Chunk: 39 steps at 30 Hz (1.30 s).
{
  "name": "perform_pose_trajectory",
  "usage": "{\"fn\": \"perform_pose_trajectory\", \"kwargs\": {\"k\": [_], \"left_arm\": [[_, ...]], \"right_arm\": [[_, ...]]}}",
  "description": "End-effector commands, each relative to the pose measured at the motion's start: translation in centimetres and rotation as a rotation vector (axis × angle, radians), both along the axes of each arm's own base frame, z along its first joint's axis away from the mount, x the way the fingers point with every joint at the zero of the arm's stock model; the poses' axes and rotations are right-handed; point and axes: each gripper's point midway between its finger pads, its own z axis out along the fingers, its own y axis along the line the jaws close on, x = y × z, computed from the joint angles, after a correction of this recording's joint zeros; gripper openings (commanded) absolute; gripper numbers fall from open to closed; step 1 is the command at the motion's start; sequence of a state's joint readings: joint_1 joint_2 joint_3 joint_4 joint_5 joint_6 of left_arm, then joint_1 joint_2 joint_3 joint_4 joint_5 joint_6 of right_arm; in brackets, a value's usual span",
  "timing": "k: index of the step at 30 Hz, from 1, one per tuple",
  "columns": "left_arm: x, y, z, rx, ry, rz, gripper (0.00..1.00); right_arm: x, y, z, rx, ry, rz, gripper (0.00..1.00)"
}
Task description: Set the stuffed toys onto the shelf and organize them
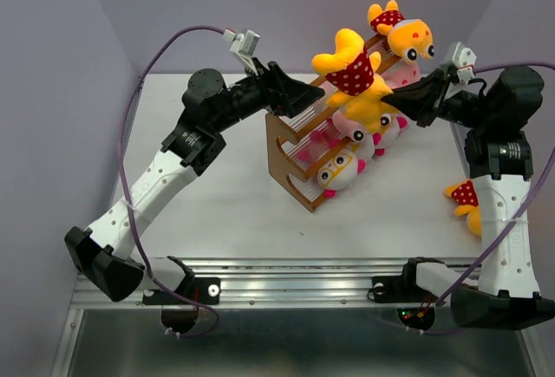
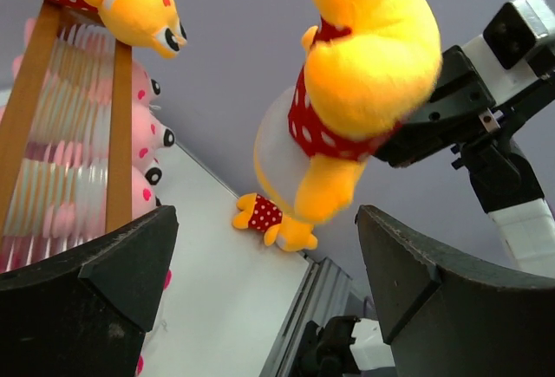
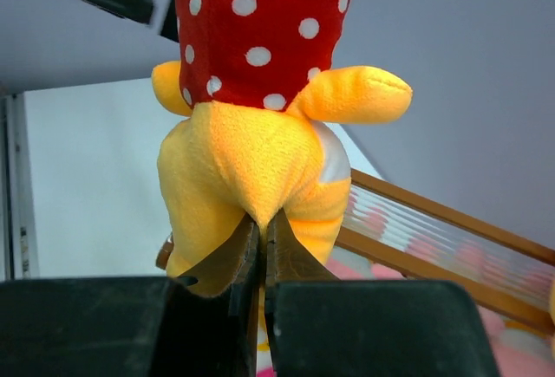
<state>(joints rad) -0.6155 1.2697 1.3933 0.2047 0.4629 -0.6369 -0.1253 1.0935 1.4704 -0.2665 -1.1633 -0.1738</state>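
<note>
My right gripper (image 1: 388,98) is shut on a yellow toy in a red polka-dot dress (image 1: 354,74), pinching its yellow head (image 3: 251,169) and holding it in the air above the orange-brown shelf (image 1: 299,162). My left gripper (image 1: 319,94) is open and empty, just left of that toy (image 2: 364,91). Another yellow polka-dot toy (image 1: 401,32) lies on the shelf's top far end. Pink and white-faced toys (image 1: 357,134) sit along the shelf's right side. A further yellow polka-dot toy (image 1: 466,204) lies on the table at right; it also shows in the left wrist view (image 2: 270,219).
The white table (image 1: 225,212) ends in a metal rail (image 1: 286,283) at the near edge. Purple walls close in on the sides and the back. A purple cable (image 1: 156,56) loops above the left arm.
</note>
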Motion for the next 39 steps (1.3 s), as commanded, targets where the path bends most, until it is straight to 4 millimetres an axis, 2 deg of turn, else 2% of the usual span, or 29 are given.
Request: {"fn": "perform_pose_trajectory", "kwargs": {"k": [1,2,4,6,8,10,12,14,17,20,21,22,23,25,26,27,28,30,31,33,34,35,37,39], "left_arm": [[-0.2,-1.7,4.1,-0.040,-0.108,-0.007,0.96],[0.2,-2.3,4.2,-0.032,-0.105,-0.012,0.97],[-0.3,-3.1,5.0,-0.041,-0.117,-0.033,0.96],[-0.3,-4.0,4.9,-0.037,-0.116,-0.049,0.96],[-0.7,-4.6,5.3,-0.041,-0.123,-0.072,0.90],[-0.9,-4.8,5.4,-0.041,-0.129,-0.083,0.84],[-1.3,-4.7,5.5,-0.043,-0.137,-0.088,0.82],[-1.4,-4.6,5.6,-0.047,-0.151,-0.086,0.81],[-1.5,-4.5,5.7,-0.052,-0.168,-0.085,0.73],[-1.5,-4.9,5.6,-0.046,-0.178,-0.105,0.44],[-1.4,-5.0,5.5,-0.040,-0.180,-0.105,0.31],[-1.4,-4.9,5.5,-0.038,-0.187,-0.103,0.11],[-1.4,-4.9,5.5,-0.029,-0.201,-0.097,0.03],[-1.5,-4.5,5.6,-0.019,-0.235,-0.082,0.00],[-1.7,-4.0,5.7,-0.010,-0.260,-0.068,0.00],[-1.7,-3.6,5.7,0.022,-0.329,-0.044,0.00],[-1.9,-3.1,5.8,0.041,-0.373,-0.030,0.00],[-2.9,-1.5,6.0,0.096,-0.528,0.017,0.00],[-3.9,-0.2,6.3,0.107,-0.585,0.040,0.00],[-4.9,1.1,6.4,0.141,-0.687,0.070,0.00],[-4.8,1.5,5.6,0.187,-0.756,0.095,0.00],[-6.3,2.6,6.5,0.182,-0.819,0.097,0.00],[-7.5,3.0,5.7,0.222,-0.938,0.080,0.00],[-9.0,3.4,6.2,0.208,-0.995,0.048,0.00]], "right_arm": [[-0.7,2.4,-0.3,-0.027,-0.043,0.075,0.01],[-0.6,2.7,-0.5,-0.028,-0.041,0.079,0.01],[-0.7,3.6,-0.9,-0.029,-0.031,0.108,0.01],[-0.7,4.1,-1.7,-0.033,-0.012,0.127,0.01],[-0.9,4.7,-2.1,-0.037,-0.007,0.145,0.01],[-0.8,5.0,-2.6,-0.040,0.000,0.142,0.01],[0.3,4.7,-2.6,-0.025,0.015,0.092,0.01],[0.3,4.7,-2.7,-0.029,0.019,0.103,0.01],[-0.6,5.6,-2.4,-0.030,0.009,0.159,0.01],[-1.0,6.2,-2.3,-0.045,-0.017,0.174,0.01],[-1.0,6.4,-2.6,-0.052,-0.006,0.173,0.01],[-0.9,6.3,-2.5,-0.056,-0.011,0.168,0.01],[-0.8,6.3,-2.6,-0.057,-0.001,0.164,0.02],[-0.7,6.3,-2.6,-0.052,0.007,0.164,0.10],[-0.6,6.4,-2.6,-0.037,0.034,0.161,0.31],[-0.5,6.4,-2.3,-0.028,0.042,0.155,0.44],[-0.1,6.5,-2.6,-0.014,0.084,0.154,0.65],[-0.4,6.8,-2.4,-0.011,0.105,0.188,0.75],[-0.4,7.0,-2.6,-0.013,0.115,0.213,0.87],[-1.5,7.5,-2.6,-0.017,0.117,0.294,0.97],[-1.7,7.6,-2.7,-0.024,0.108,0.321,1.00],[-2.0,7.7,-2.8,-0.028,0.103,0.349,1.00],[-2.7,8.0,-2.7,-0.037,0.066,0.407,1.00],[-3.3,8.2,-2.5,-0.043,0.034,0.462,1.00]]}}
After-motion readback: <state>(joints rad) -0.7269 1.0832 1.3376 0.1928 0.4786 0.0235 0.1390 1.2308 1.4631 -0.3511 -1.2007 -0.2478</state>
